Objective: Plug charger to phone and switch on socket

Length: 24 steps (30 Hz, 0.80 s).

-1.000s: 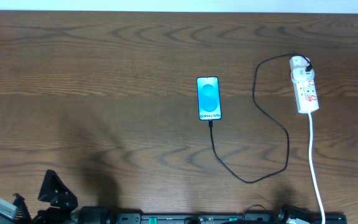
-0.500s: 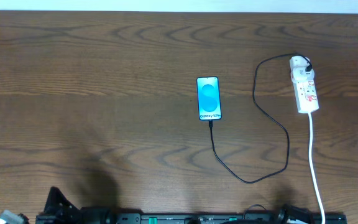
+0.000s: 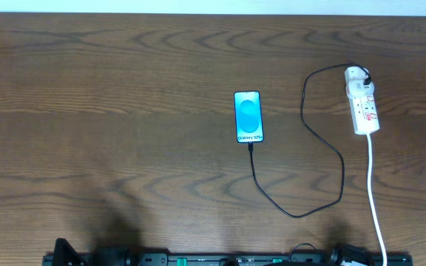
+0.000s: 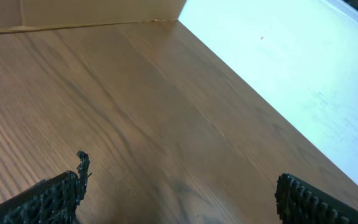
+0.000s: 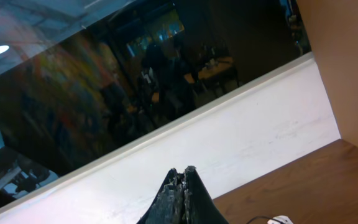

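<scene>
Clearly, the left end effector (image 4: 180, 180) stood wide open over bare wood, its two dark textured fingers (image 4: 48, 202) at the lower corners of the left wrist view with nothing between them; the right end effector (image 5: 181, 173) was closed, its fingers pressed together into one dark point and gripping nothing, aimed up toward a white wall (image 5: 241, 143) and a dark window (image 5: 104, 93); from overhead, neither end effector could be made out, only dark arm parts along the near edge of the desk (image 3: 124, 111); well away from them, the phone (image 3: 248, 117) lay flat near the middle of the desk, screen up and lit blue, its long sides running away from the robot; the charger (image 3: 342, 174) met the phone's near short edge with its small plug, then ran toward the robot, curved to the right, and looped back up to a white adapter (image 3: 356, 74) seated at the far end of the socket (image 3: 364, 111); the socket lay well to the right of the phone, apart from it, roughly parallel to it; its red-marked switches were too small to read as on or off; a thick white cord (image 3: 373, 192) left the socket's near end and ran to the near edge of the desk.
</scene>
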Motion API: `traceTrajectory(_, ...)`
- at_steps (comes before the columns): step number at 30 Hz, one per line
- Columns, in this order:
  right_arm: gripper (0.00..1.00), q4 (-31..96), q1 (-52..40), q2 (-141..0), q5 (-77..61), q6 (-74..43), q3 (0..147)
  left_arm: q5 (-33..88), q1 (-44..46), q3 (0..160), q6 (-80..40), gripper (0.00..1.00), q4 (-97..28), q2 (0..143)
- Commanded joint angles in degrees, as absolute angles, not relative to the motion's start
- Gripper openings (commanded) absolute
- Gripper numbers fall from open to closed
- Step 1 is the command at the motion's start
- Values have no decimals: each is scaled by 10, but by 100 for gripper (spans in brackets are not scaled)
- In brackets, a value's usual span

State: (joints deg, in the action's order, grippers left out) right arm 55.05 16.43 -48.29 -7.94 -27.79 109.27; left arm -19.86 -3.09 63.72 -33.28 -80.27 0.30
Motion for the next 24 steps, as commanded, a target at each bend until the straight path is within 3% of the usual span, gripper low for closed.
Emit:
traceTrajectory(1,1,550,160,-478,-81,-274,1089,-206,-49,640,-340,100,-804,1)
traceTrajectory(6,1,549,160,-478,-81,-278,1089,-197,-57,640,-340,100,-803,2)
traceTrajectory(12,1,549,160,-478,-97,-283,1089,-187,-57,627,-413,100,-715,2)
traceTrajectory(24,1,549,160,-478,-98,-283,1089,-146,-57,410,-412,100,-499,2)
